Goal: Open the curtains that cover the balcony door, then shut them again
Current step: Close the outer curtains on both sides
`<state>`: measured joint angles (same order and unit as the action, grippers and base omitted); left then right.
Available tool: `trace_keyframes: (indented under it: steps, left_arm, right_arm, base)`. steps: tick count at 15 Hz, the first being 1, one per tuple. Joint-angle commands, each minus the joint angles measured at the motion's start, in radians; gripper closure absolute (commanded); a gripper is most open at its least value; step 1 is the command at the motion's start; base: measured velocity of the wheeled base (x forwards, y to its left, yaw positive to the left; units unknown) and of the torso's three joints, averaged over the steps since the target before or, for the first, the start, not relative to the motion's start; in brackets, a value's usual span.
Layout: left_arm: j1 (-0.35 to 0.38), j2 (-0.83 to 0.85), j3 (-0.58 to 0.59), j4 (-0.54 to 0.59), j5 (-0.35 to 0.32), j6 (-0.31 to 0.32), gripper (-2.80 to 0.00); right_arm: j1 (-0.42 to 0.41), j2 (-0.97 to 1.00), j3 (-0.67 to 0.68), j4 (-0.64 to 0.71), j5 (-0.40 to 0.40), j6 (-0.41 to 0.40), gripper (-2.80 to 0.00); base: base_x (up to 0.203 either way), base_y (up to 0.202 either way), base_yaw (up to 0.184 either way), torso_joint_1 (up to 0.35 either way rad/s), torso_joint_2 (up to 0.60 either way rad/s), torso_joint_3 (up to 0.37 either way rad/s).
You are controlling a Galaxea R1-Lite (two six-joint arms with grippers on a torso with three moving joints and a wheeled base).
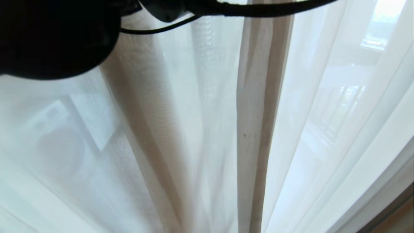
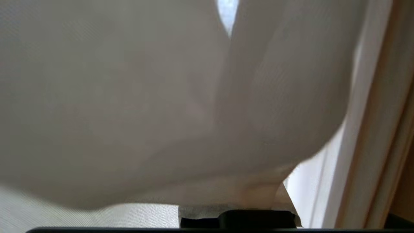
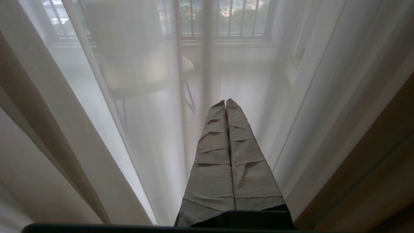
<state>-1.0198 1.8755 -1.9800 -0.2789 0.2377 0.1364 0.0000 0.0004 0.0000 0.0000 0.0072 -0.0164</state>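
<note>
1. Left gripper: raised high at the upper left of the head view, where only the dark bulk of the left arm and a black cable show.
2. Buried in fabric in its own wrist view; only the wrapped base of the fingers peeks out beneath a grey mass of cloth.
3. Closed to the narrowest setting, with sheer curtains bunched over and around the tips; pressed against the cloth for certain, pinching a fold very likely, though the tips themselves are hidden.
4. Right gripper: hanging low and idle, pointing toward the sheer layer just ahead of its tips; touching or just short of it cannot be told.
5. Cloth-wrapped fingers pressed flat together along their whole length, nothing between them.
6. Curtains in the head view: thin white see-through fabric filling the whole frame in vertical folds, with a denser beige fold running down the middle.
7. Drawn across the glass; balcony floor and a pale rounded appliance dimly visible through the sheer.
8. Through the sheer in the right wrist view: a chair and a barred window beyond.
9. Upright brown strip at the lower right edge of the head view.
</note>
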Motion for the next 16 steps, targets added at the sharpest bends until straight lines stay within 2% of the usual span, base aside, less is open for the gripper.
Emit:
trace_keyframes:
  steps: [1, 4, 7, 12, 14, 16]
  left_arm:
    - [0.072, -0.069, 0.003, -0.008, 0.051, 0.02, 0.0]
    - [0.201, -0.151, 0.022, -0.004, 0.113, 0.052, 0.0]
    - [0.354, -0.252, 0.077, 0.002, 0.131, 0.066, 0.0]
    - [0.62, -0.438, 0.285, 0.052, 0.13, 0.064, 0.0]
    - [0.693, -0.485, 0.368, 0.055, 0.128, 0.049, 0.0]
    - [0.737, -0.523, 0.453, 0.053, 0.127, 0.026, 0.0]
  right_arm:
    - [0.0, 0.0, 0.0, 0.0, 0.0, 0.0, 0.0]
    - [0.0, 0.0, 0.0, 0.0, 0.0, 0.0, 0.0]
    - [0.0, 0.0, 0.0, 0.0, 0.0, 0.0, 0.0]
    - [0.0, 0.0, 0.0, 0.0, 0.0, 0.0, 0.0]
    - [0.0, 0.0, 0.0, 0.0, 0.0, 0.0, 0.0]
    - [0.0, 0.0, 0.0, 0.0, 0.0, 0.0, 0.0]
  base:
    - [0.0, 0.0, 0.0, 0.0, 0.0, 0.0]
    - [0.0, 0.0, 0.0, 0.0, 0.0, 0.0]
    - [0.0, 0.0, 0.0, 0.0, 0.0, 0.0]
    - [0.0, 0.0, 0.0, 0.0, 0.0, 0.0]
    - [0.0, 0.0, 0.0, 0.0, 0.0, 0.0]
    - [0.0, 0.0, 0.0, 0.0, 0.0, 0.0]
